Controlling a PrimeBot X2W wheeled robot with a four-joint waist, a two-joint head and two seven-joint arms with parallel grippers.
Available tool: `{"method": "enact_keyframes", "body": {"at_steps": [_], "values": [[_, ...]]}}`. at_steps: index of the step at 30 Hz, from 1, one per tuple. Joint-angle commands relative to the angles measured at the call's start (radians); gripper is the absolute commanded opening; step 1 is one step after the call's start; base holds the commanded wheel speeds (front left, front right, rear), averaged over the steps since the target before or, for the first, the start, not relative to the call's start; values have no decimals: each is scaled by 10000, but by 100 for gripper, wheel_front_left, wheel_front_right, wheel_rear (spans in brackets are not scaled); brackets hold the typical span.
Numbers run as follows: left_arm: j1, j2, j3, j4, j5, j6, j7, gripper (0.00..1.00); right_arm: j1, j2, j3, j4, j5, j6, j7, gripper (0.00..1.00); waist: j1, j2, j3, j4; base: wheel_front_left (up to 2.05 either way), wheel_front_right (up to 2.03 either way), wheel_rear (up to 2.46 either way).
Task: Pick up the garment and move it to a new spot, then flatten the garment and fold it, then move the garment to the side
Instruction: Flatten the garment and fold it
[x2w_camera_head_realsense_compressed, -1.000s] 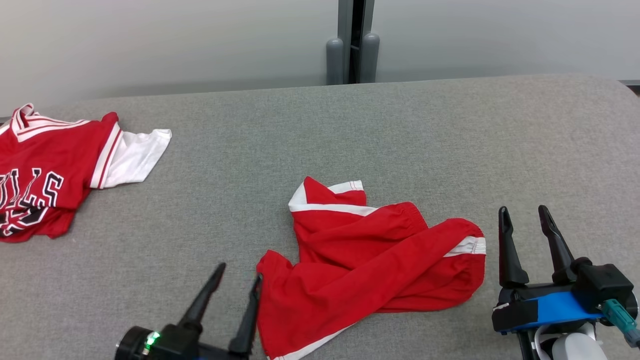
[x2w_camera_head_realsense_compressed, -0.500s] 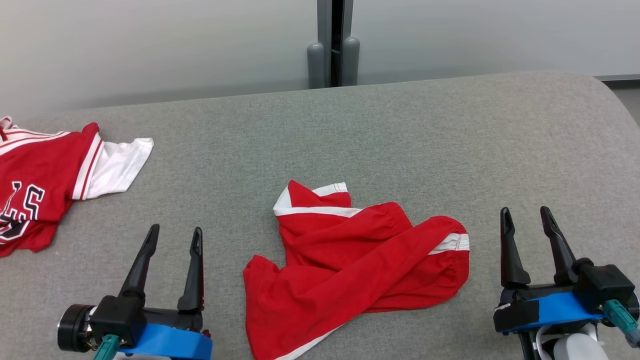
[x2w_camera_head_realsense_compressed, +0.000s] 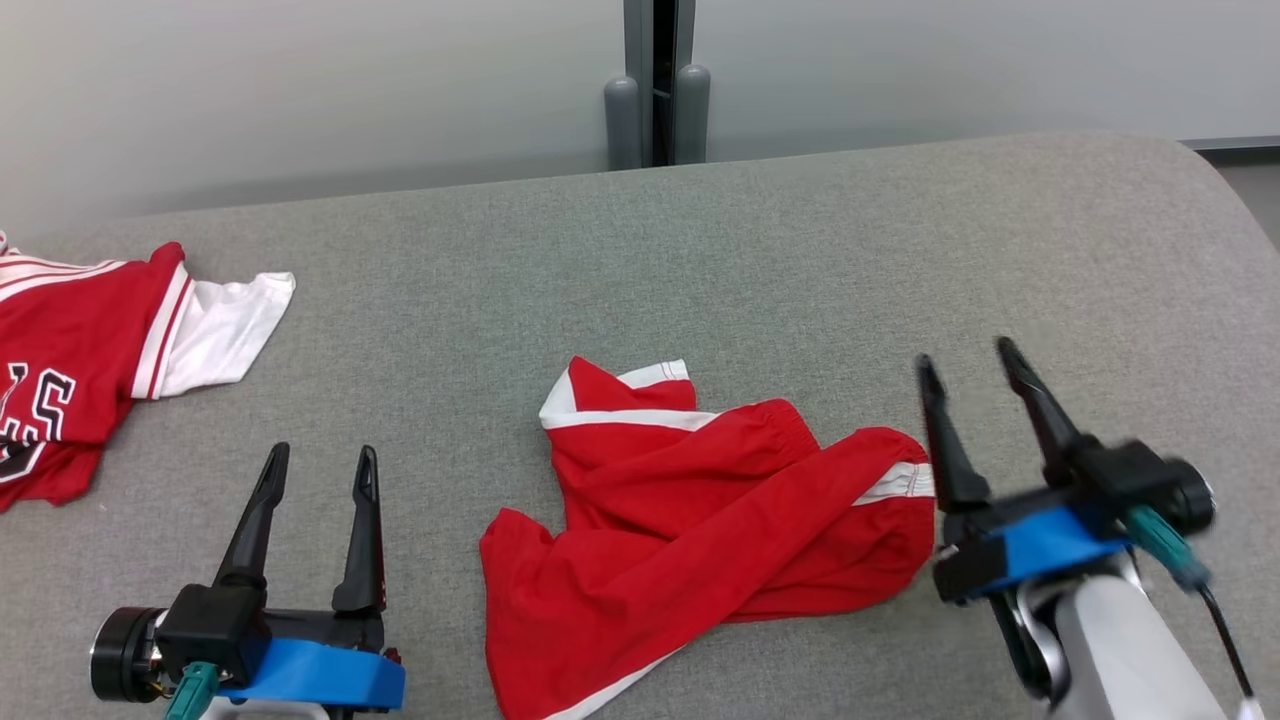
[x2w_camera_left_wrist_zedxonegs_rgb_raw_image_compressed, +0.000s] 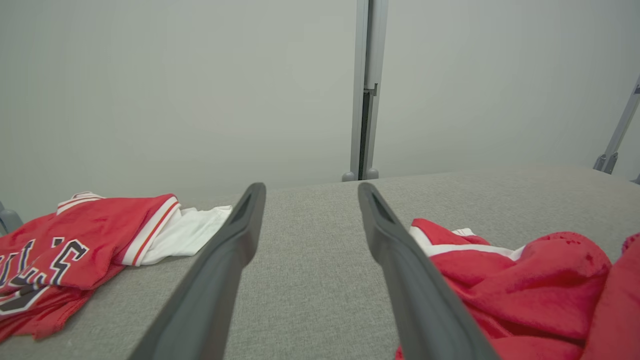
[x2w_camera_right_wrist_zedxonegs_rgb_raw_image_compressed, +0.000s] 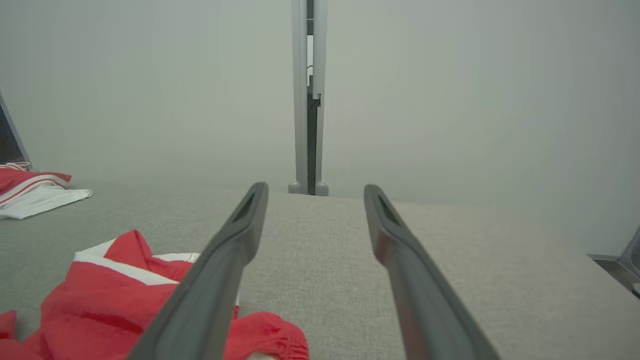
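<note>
The garment (x2w_camera_head_realsense_compressed: 700, 520), red shorts with white trim, lies crumpled in the middle of the grey padded table (x2w_camera_head_realsense_compressed: 800, 250). My left gripper (x2w_camera_head_realsense_compressed: 322, 452) hovers open to the left of it, a clear gap away, with nothing between its fingers. My right gripper (x2w_camera_head_realsense_compressed: 965, 353) is open and empty just off the shorts' right end, by the white-banded hem. In the left wrist view the open left gripper (x2w_camera_left_wrist_zedxonegs_rgb_raw_image_compressed: 311, 186) points at bare table, with the shorts (x2w_camera_left_wrist_zedxonegs_rgb_raw_image_compressed: 525, 295) at the lower right. In the right wrist view the open right gripper (x2w_camera_right_wrist_zedxonegs_rgb_raw_image_compressed: 315, 186) has the shorts (x2w_camera_right_wrist_zedxonegs_rgb_raw_image_compressed: 110, 300) at its lower left.
A red and white jersey (x2w_camera_head_realsense_compressed: 70, 340) with black lettering lies bunched at the table's far left, and shows as a jersey (x2w_camera_left_wrist_zedxonegs_rgb_raw_image_compressed: 75, 245) and a jersey (x2w_camera_right_wrist_zedxonegs_rgb_raw_image_compressed: 25, 185) in the wrist views. A grey post (x2w_camera_head_realsense_compressed: 655, 90) stands behind the table's back edge against a pale wall.
My left gripper has drawn away leftward from the shorts' left edge. My right gripper has swung forward and left, toward the shorts' right end. The head camera has shifted slightly.
</note>
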Motion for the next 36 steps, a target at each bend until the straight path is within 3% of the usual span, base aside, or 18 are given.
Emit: {"method": "enact_keyframes", "body": {"at_steps": [1, 6, 15, 18, 27, 36], "values": [[-126, 10, 57, -1, 39, -36, -30, 100, -551, -229, 419, 291, 96, -3, 182, 100, 0, 0, 25, 25, 0, 0, 0], [-177, -27, -47, 64, 35, -81, -30, 100, -1949, -793, 1805, 1076, 634, -5, 1508, 100, 0, 0, 68, 150, 0, 0, 0], [-228, -80, -230, 167, -156, -23, -30, 100, -3764, -2051, 4720, 1882, 2985, -5, 6168, 100, 0, 0, 246, 599, 0, 0, 0], [-287, -85, -280, 203, -223, -5, -30, 100, -4071, -2460, 5392, 1805, 3604, -5, 7244, 100, 0, 0, 329, 746, 0, 0, 0], [-435, -88, -656, 249, -565, 179, -30, 100, -4519, -2936, 6444, 2173, 4536, -5, 8976, 100, 0, 0, 542, 1120, 0, 0, 0], [-536, -88, -813, 290, -692, 252, -30, 100, -5064, -3028, 7172, 2850, 4970, -5, 9548, 100, 0, 0, 686, 1245, 0, 0, 0]]}}
